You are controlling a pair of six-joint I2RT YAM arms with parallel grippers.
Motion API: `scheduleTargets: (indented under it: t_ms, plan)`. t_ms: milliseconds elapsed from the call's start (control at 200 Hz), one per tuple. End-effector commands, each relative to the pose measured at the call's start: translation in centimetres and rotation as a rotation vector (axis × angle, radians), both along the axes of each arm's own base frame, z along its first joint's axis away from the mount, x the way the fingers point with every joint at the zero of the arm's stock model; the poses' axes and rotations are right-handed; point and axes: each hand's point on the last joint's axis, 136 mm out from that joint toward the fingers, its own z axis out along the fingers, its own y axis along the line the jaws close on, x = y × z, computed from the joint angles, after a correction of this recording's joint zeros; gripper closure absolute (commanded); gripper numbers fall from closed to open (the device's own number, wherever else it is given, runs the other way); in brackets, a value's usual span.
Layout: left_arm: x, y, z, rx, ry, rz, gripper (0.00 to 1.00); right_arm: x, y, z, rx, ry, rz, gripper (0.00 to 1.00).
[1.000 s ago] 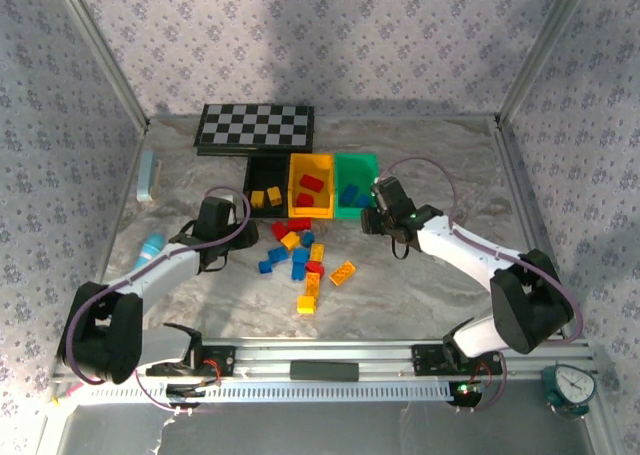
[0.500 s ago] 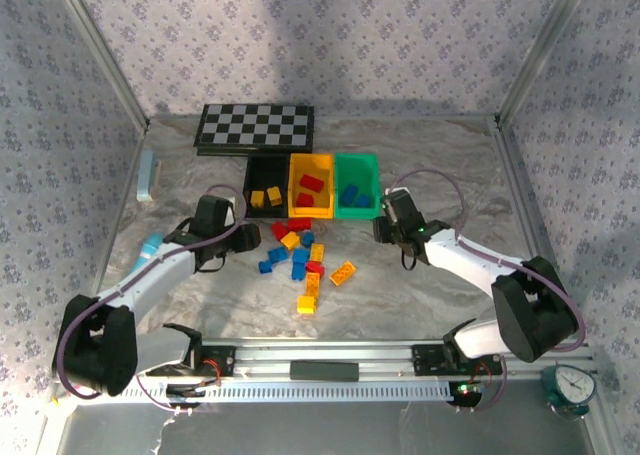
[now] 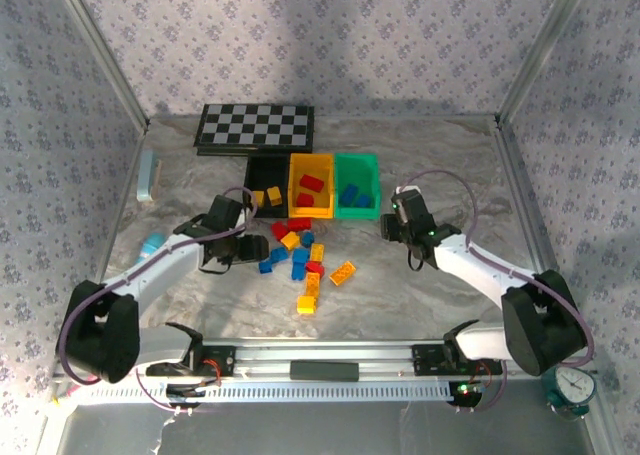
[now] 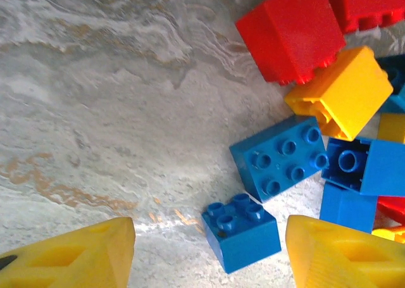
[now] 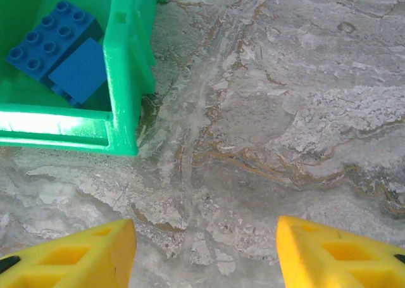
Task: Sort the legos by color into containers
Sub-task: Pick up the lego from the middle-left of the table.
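marbled tabletop (image 4: 95,79): small blue lego (image 4: 242,232) sits untouched within the spread left pincer (image 4: 209,250); right pincer (image 5: 205,250) gapes beside green bin (image 5: 130,79).

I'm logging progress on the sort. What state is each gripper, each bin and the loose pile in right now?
Left gripper: open, empty, a small blue brick on the table between its fingers, ungripped.
Right gripper: open, empty, over bare table beside the green bin.
Black bin: holds yellow bricks.
Yellow bin: holds red bricks.
Green bin: holds blue bricks.
Loose legos: unsorted on the table.
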Motion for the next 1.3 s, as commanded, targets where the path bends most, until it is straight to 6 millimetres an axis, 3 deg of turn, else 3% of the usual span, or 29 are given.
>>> scheduleTargets:
  t_ms: [0, 220, 635, 760, 825, 965, 1294]
  plan:
    - [-0.6, -0.7, 0.5, 0.004, 0.041, -0.015, 0.36, -0.4, -0.2, 0.5, 0.029, -0.011, -0.011, 0.38]
    - [-1.5, -1.4, 0.0, 0.023, 0.065, -0.028, 0.36, -0.5, -0.1, 0.7, 0.043, -0.012, -0.012, 0.38]
    - [-1.3, -2.4, -2.4, 0.077, 0.129, -0.034, 0.40, -0.5, 0.0, 0.3, 0.042, 0.004, -0.009, 0.38]
    - [-1.3, -2.8, -3.0, 0.085, 0.146, -0.038, 0.43, -0.6, -0.1, 0.2, 0.040, 0.006, -0.011, 0.38]
    - [-1.2, -3.0, -3.1, 0.087, 0.147, -0.045, 0.53, -0.6, -0.1, 0.4, 0.039, 0.001, -0.013, 0.38]
    - [-1.1, -3.1, -2.7, 0.099, 0.143, -0.049, 0.66, -0.5, 0.0, 0.5, 0.044, -0.002, -0.008, 0.38]
    - [-0.2, -2.9, 0.6, 0.076, 0.040, -0.018, 0.70, -0.7, -0.1, 0.7, 0.049, -0.007, -0.012, 0.38]
